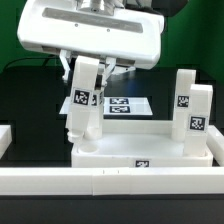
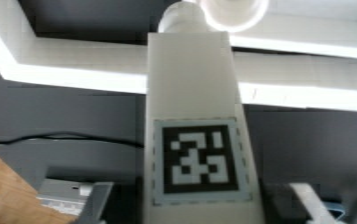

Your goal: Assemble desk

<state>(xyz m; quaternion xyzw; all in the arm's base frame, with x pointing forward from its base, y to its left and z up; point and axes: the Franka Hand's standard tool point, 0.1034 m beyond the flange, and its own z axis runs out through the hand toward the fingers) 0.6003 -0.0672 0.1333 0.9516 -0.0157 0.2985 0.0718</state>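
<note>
Across the front runs the long rail (image 1: 110, 182), and just behind it sits the tabletop (image 1: 140, 152), rim up, on the black table. Two legs (image 1: 194, 110) stand upright at its end on the exterior view's right, a third at its back left corner. Behind lies the marker board (image 1: 128, 105). The gripper (image 1: 92, 68) pinches a fourth leg (image 1: 84, 100) near its top, tilted over the tabletop's opposite corner. The exterior view shows both fingers (image 2: 82, 197) pressed on this leg's sides, tag facing the camera.
</note>
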